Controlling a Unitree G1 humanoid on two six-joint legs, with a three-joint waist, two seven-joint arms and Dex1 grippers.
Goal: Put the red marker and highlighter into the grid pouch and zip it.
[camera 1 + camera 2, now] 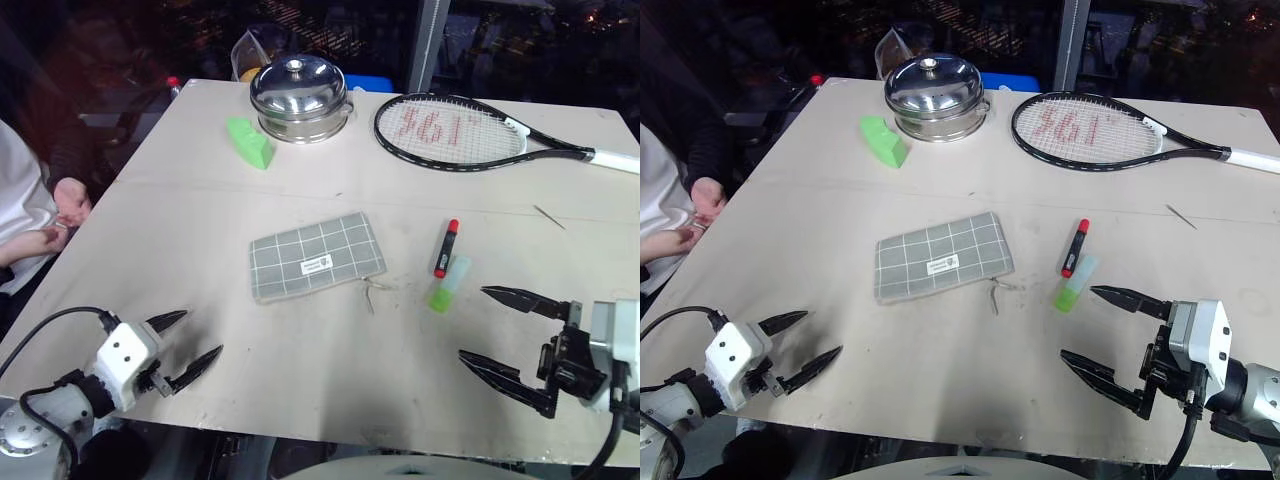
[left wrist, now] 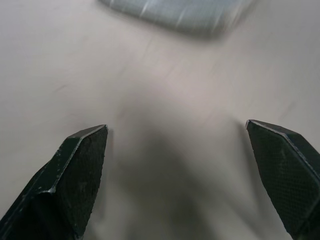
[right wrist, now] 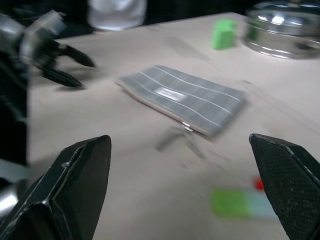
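From the head camera: one grid pouch (image 1: 316,256) lies flat mid-table, well ahead of both grippers. One red marker (image 1: 446,248) and one highlighter (image 1: 449,283) lie side by side, just ahead of the right gripper (image 1: 492,328), whose jaws are spread wide on nothing. The left gripper (image 1: 190,341) gapes empty too. Also one pot (image 1: 299,98), one racket (image 1: 480,133), one green wedge (image 1: 250,142).

Left wrist: pouch edge beyond the open fingers (image 2: 75,180).

Right wrist: pouch between the spread jaws, farther off; highlighter closer in.
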